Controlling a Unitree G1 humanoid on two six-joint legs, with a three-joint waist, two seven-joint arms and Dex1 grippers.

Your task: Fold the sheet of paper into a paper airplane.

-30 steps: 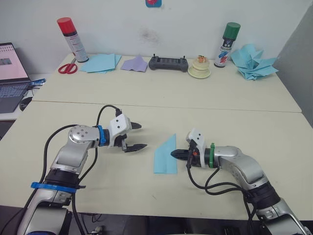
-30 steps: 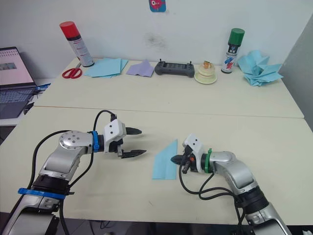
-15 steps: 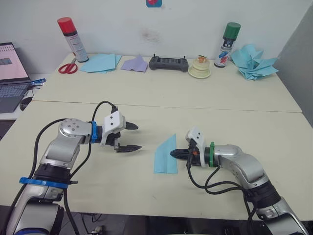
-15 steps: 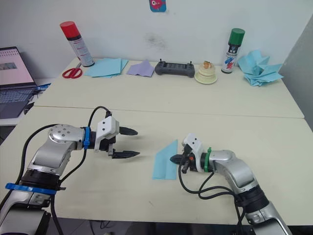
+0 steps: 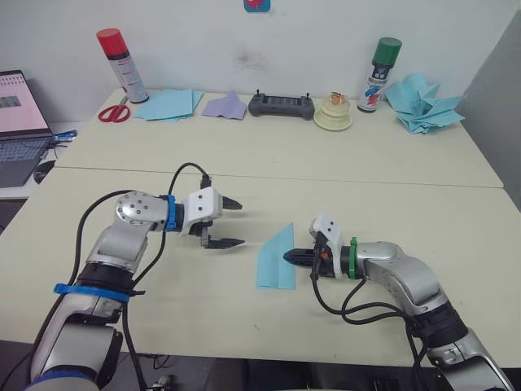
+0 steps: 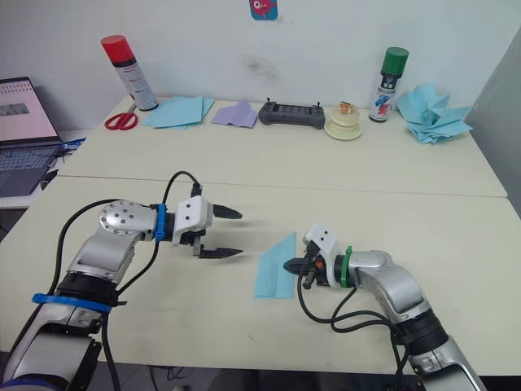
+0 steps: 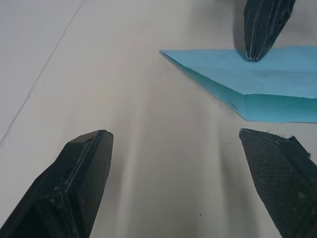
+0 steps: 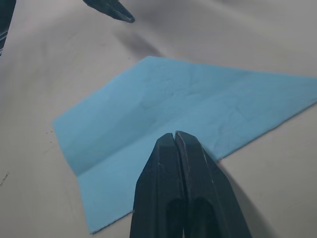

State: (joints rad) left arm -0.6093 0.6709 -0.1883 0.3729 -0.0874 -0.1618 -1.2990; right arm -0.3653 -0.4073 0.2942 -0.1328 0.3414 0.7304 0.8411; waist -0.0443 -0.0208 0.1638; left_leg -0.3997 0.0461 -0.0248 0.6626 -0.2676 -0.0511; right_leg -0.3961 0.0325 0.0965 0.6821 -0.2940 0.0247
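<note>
Paper sheet (image 5: 275, 259), light blue and folded into a narrow shape with one pointed end, lies flat on the near cream table (image 5: 244, 309), between the two grippers. The right gripper (image 5: 291, 256) has its black fingers pressed together, tips resting on the sheet's right edge. The left gripper (image 5: 234, 224) hovers just beside the sheet's left side, fingers spread wide and holding nothing.

A second cream table (image 5: 269, 155) butts against the near one, a seam running across between them, and stands against a white wall (image 5: 244, 41). Along its far edge, from the left: a red-capped spray can (image 5: 121, 65), red-handled scissors (image 5: 112, 112), a flat pile of light-blue sheets (image 5: 168, 103), a pale purple paper piece (image 5: 225, 106), a black handheld controller (image 5: 281, 105), a small cream stacked object (image 5: 332, 113), a green-capped spray can (image 5: 374, 75) and a heap of blue paper shapes (image 5: 422, 104). An open laptop (image 5: 18, 122) sits at the far left.
</note>
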